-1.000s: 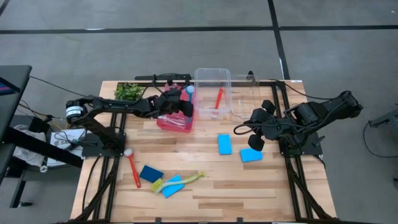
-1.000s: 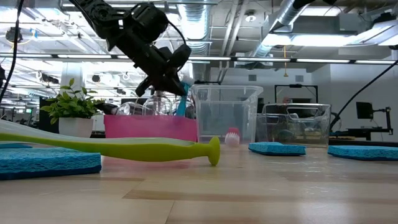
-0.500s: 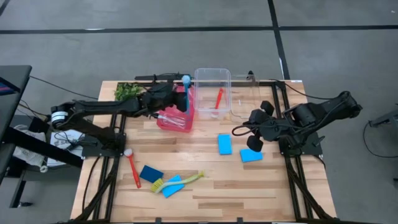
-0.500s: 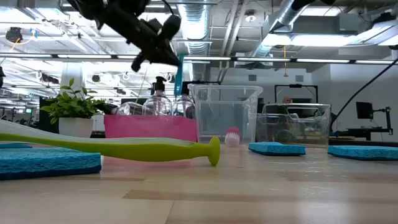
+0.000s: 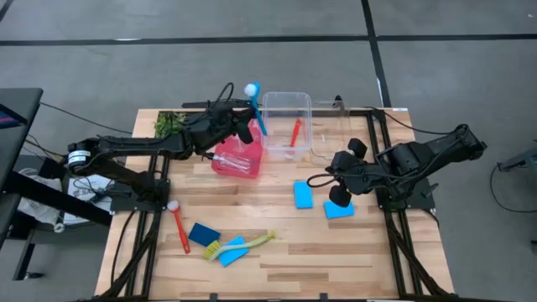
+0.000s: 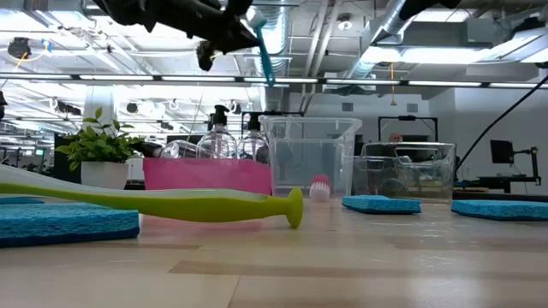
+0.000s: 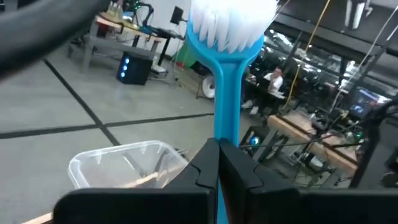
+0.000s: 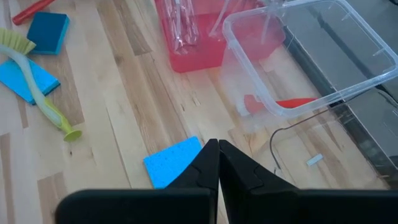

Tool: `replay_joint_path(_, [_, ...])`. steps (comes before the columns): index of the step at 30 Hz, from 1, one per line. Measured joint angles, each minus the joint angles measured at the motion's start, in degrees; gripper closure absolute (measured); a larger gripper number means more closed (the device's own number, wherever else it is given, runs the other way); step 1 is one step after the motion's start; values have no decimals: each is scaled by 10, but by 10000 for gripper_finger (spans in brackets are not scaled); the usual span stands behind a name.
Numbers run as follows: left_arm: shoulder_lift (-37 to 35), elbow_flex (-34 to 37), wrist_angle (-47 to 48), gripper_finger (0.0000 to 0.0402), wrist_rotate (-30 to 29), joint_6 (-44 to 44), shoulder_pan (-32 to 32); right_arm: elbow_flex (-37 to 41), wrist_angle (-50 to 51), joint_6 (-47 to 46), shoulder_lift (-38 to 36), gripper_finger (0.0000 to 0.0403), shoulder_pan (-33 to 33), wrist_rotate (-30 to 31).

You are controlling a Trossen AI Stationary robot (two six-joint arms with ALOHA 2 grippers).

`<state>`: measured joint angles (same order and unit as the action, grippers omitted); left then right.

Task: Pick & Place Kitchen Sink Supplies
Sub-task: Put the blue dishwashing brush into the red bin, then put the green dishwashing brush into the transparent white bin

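Holding the blue brush [image 5: 255,102] clamped in my left pincer [image 5: 244,127] above the far bins, with bottles [image 6: 234,141] seemingly in the red tray [image 5: 234,159], a red brush [image 5: 294,132] binned, sponges [image 5: 303,194] left, right pincer [image 5: 329,182] shut.

The blue brush [image 7: 225,74] is cut off above its white bristles in the left wrist view, and its lower handle is only partly hidden between the left gripper's [image 7: 217,163] closed fingers. In the low view, the red tray [image 6: 207,175] hides the bottles' [image 6: 218,141] lower halves. A blue sponge [image 8: 176,162] is partly covered by the right gripper [image 8: 217,163].
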<state>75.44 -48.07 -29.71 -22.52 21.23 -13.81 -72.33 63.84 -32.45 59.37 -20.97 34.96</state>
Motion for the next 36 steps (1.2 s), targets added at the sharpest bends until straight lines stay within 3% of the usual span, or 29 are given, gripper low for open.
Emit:
replay_joint_path(9, [121,0,-103,396,48,28,-12,0,0,0,0,402,0,0])
replay_joint_path(15, [150,-17,-124,385,49,25,-22,0,0,0,0,402,0,-5])
replay_joint_path(24, [151,-21,-121,292,56,-16,-18,0,0,2,0,402,0,-6])
replay_joint_path(29, [149,-21,-104,238,101,-14,-17,0,0,10,0,402,0,-6])
replay_joint_path(36, [110,-21,-79,220,120,-53,22,0,0,31,0,402,0,-5])
